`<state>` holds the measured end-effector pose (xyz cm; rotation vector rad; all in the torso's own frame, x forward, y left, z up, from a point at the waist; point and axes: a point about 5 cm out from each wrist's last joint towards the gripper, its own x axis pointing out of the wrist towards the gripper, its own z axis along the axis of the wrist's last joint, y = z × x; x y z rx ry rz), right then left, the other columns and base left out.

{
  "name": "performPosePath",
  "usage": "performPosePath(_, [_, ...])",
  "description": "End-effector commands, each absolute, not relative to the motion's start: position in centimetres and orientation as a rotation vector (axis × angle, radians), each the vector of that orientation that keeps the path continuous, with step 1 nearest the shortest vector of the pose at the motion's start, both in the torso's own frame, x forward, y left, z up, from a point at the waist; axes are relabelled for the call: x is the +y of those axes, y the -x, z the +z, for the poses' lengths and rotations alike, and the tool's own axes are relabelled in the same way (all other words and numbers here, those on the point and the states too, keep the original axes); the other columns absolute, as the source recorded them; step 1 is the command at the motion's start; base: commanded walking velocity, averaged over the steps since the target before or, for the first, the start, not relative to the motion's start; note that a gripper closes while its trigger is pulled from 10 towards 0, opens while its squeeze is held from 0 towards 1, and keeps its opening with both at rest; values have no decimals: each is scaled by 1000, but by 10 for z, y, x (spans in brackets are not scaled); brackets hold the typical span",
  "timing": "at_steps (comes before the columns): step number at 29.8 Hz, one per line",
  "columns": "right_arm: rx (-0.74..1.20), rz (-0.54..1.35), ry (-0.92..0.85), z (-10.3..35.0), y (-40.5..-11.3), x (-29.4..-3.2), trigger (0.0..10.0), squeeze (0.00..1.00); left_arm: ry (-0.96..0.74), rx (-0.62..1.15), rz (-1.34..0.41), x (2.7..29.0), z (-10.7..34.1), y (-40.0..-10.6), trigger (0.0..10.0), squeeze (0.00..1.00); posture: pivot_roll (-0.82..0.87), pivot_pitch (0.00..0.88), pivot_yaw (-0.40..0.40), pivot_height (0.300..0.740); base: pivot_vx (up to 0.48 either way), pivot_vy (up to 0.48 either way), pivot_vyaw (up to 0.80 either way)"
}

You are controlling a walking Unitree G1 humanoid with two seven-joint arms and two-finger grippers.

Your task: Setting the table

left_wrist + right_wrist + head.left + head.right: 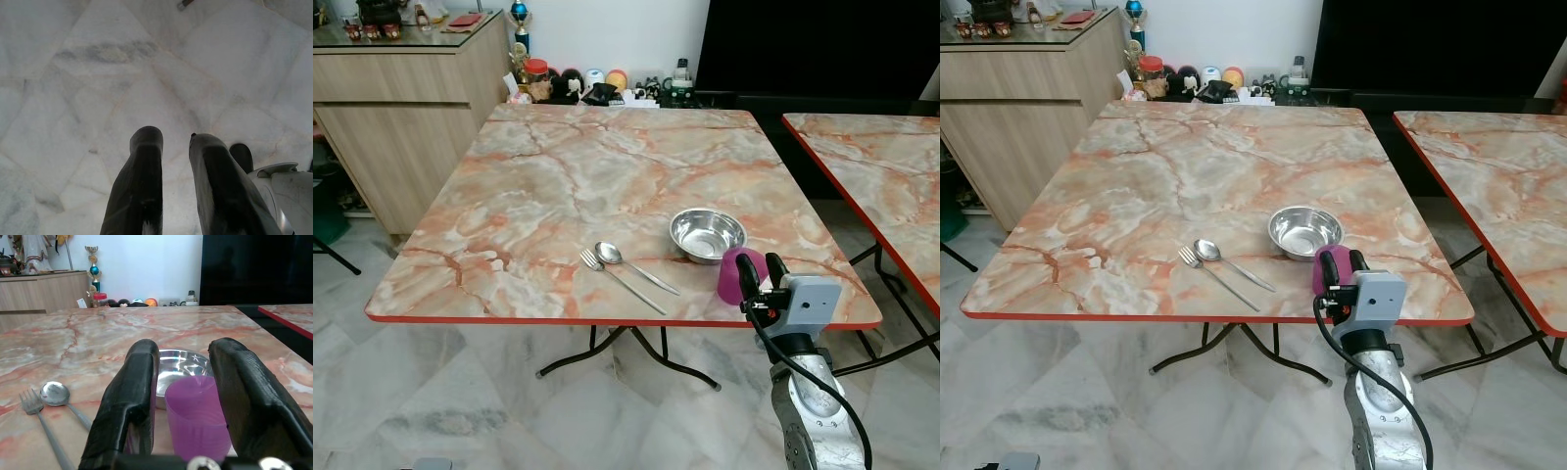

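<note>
Across my views, left to right: my left gripper [171, 188] hangs idle over the floor, fingers slightly parted, empty. Fork [619, 278] and spoon [631, 265] already lie on the table [538, 186], steel bowl [706, 234] just beside. Right gripper [193, 416] straddles the purple cup [198, 418] near the front edge (contact unclear). I judge cup placement nearly done.

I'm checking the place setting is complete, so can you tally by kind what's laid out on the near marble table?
Fork: 1
Spoon: 1
Steel bowl: 1
Purple cup: 1, standing between the fingers of the right gripper
Total: 4 items on the marble table
</note>
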<state>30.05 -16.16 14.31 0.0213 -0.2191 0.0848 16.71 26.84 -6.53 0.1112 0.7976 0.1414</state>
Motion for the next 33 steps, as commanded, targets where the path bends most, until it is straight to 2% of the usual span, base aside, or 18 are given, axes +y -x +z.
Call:
performPosePath(1, [-240, 81, -21, 150, -301, -163, 10000, 0, -106, 812, 141, 268, -68, -162, 10000, 0, 8, 107, 4, 740, 428, 0, 0])
performPosePath(12, [-231, 86, -26, 147, -300, -159, 10000, 0, -107, 815, 137, 267, -68, -162, 10000, 0, 8, 108, 2, 740, 421, 0, 0])
performPosePath(22, [-232, 138, 15, 149, -296, -150, 10000, 0, -109, 811, 138, 266, -68, -162, 10000, 0, 5, 112, -2, 740, 0, 0, 0])
performPosePath(27, [-255, 166, 23, 159, -288, -144, 10000, 0, -108, 809, 139, 266, -68, -162, 10000, 0, -1, 116, -3, 740, 0, 0, 0])
performPosePath(33, [-257, 220, 126, 178, -270, -133, 10000, 0, -112, 811, 142, 266, -68, -161, 10000, 0, -21, 124, -5, 740, 0, 0, 0])
